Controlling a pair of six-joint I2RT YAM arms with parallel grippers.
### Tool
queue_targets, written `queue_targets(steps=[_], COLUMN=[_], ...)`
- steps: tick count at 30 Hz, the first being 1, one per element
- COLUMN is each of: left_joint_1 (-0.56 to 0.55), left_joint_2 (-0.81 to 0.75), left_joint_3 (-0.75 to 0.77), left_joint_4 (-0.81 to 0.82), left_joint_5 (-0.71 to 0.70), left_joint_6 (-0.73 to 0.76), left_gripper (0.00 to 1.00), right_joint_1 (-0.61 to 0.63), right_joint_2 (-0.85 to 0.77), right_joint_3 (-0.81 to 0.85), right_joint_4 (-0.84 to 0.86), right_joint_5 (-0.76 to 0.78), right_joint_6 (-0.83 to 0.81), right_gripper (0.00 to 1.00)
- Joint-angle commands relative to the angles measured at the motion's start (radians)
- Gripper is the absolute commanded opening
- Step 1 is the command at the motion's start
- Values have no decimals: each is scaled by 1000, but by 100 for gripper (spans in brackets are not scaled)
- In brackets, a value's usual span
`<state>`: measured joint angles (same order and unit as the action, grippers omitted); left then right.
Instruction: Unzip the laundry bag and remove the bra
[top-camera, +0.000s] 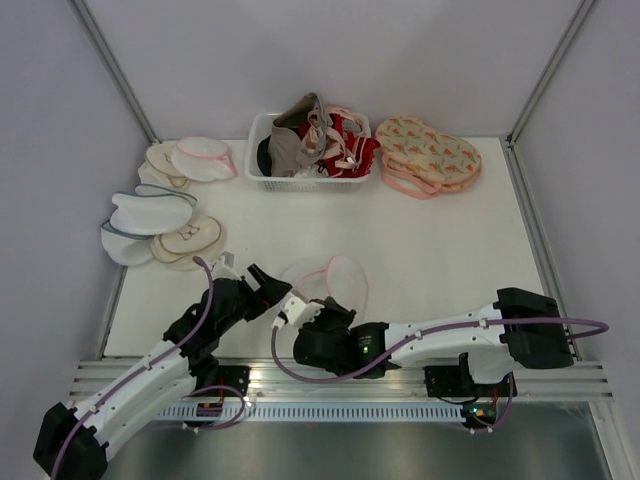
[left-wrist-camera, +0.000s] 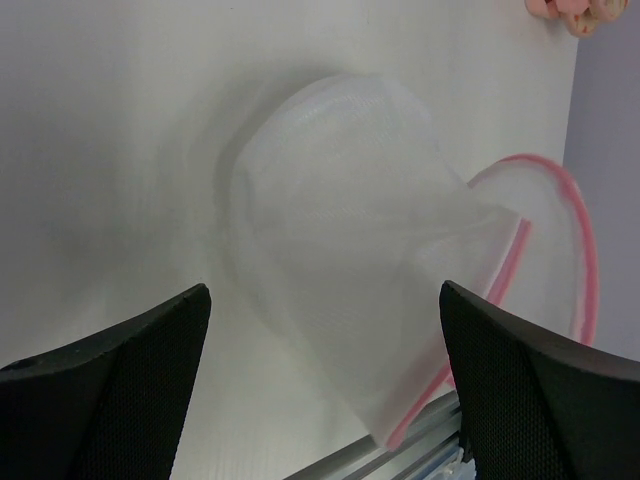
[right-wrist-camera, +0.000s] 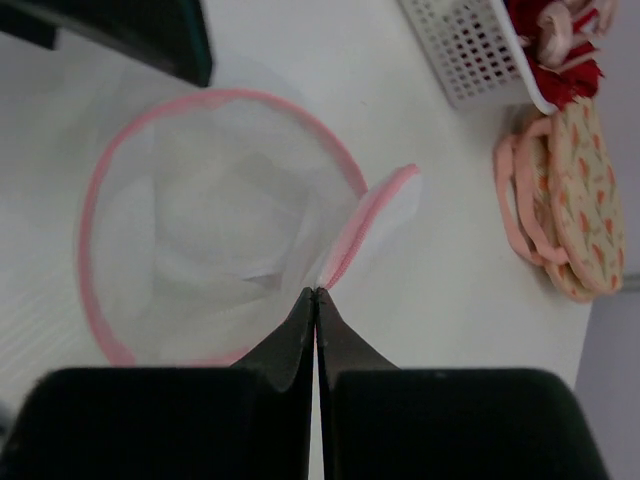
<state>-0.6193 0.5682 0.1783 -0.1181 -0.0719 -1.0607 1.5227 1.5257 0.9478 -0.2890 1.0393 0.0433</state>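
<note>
Laundry bag (top-camera: 335, 278) lies on the table (top-camera: 450, 250) just ahead of both arms, its pink-edged flap lifted, so the unzipping looks mostly done. The right gripper (right-wrist-camera: 316, 293) is pressed shut at that edge; whether it truly pinches it I can't tell. The left gripper (left-wrist-camera: 325, 295) gapes wide over the mesh, empty. Next, it should put a bra inside.

No writing, label, brand, number or sign can be read in any view; the bag (left-wrist-camera: 340, 230) shows plain mesh with pink trim only; the basket (top-camera: 310, 183) and pouches (top-camera: 430, 155) carry no legible marks.
</note>
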Motion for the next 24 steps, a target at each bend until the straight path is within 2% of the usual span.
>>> queue_targets(steps=[1, 2, 5, 8, 12, 15, 17, 18, 20, 22, 24], left_joint_1=[1, 3, 3, 3, 3, 3, 3, 3, 3, 3, 3], left_joint_2=[-37, -54, -88, -126, -152, -162, -172, -177, -188, -201, -212], left_joint_3=[7, 6, 3, -5, -13, -14, -14, -14, -13, -10, -8], left_joint_4=[-72, -75, -94, -89, -87, -91, -89, -91, -91, -91, -95], left_joint_5=[-55, -63, -78, -86, -92, -95, -95, -95, -97, -94, -92], left_joint_6=[-47, -54, -74, -81, -91, -94, -96, -96, -96, -88, -82], left_gripper=[98, 98, 98, 99, 99, 99, 99, 99, 99, 99, 100], right_joint_1=[25, 27, 24, 21, -2, -21, -35, -38, -48, -58, -64], right_joint_2=[-1, -1, 7, -1, -22, -15, -9, -10, -27, -62, -105], right_joint_3=[-27, -38, -50, -83, -129, -133, -129, -127, -126, -109, -113], right_joint_4=[128, 131, 133, 168, 277, 312, 315, 320, 315, 294, 292], right_joint_5=[-149, -235, -356, -427, -621, -700, -763, -783, -829, -875, -900], right_joint_6=[-138, -141, -132, -131, -138, -129, -123, -120, -108, -76, -57], right_gripper=[0, 0, 0, 0, 0, 0, 4, 9, 51, 97, 98])
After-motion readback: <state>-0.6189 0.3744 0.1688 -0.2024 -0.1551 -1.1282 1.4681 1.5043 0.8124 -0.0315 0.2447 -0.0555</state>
